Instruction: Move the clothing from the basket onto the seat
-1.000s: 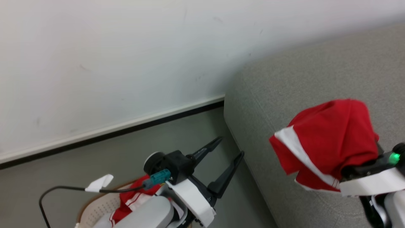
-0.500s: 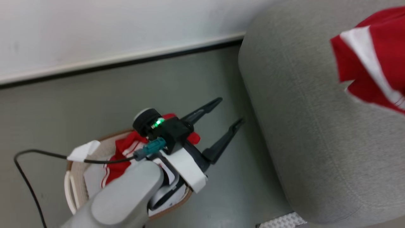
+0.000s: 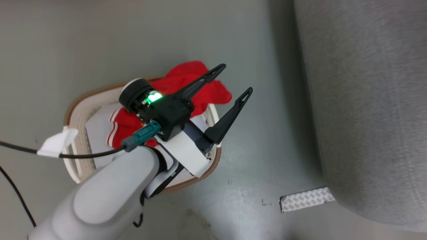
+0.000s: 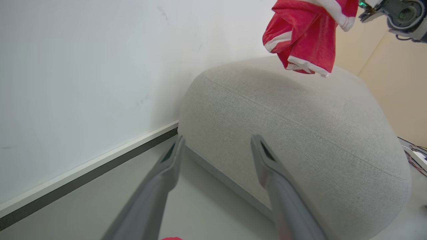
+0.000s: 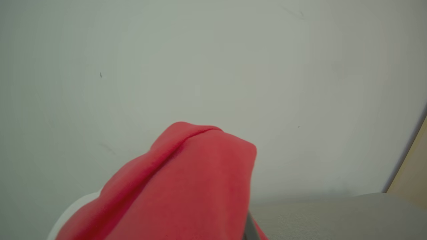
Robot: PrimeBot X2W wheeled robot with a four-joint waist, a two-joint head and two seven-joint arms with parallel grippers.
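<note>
- Left gripper [image 3: 235, 78] hangs released and empty above the basket [image 3: 71, 107]. Its pale forearm covers much of the basket's near side.
- One red garment [image 3: 196, 80] lies in the basket, partly hidden under that claw and spilling over the far rim, beside a pale liner [image 3: 96, 128].
- Grey floor [image 3: 66, 50] carries a patterned metal plate [image 3: 307, 199] at the foot of the seat [image 3: 367, 100], which the frame's right edge cuts off.
- Right gripper [image 4: 368, 7] is clenched on a second red garment [image 4: 302, 36] that hangs above the seat without resting on it. Cloth buries its fingers.
- Behind stands a white wall [image 4: 83, 66] with a dark skirting [image 4: 83, 175].
</note>
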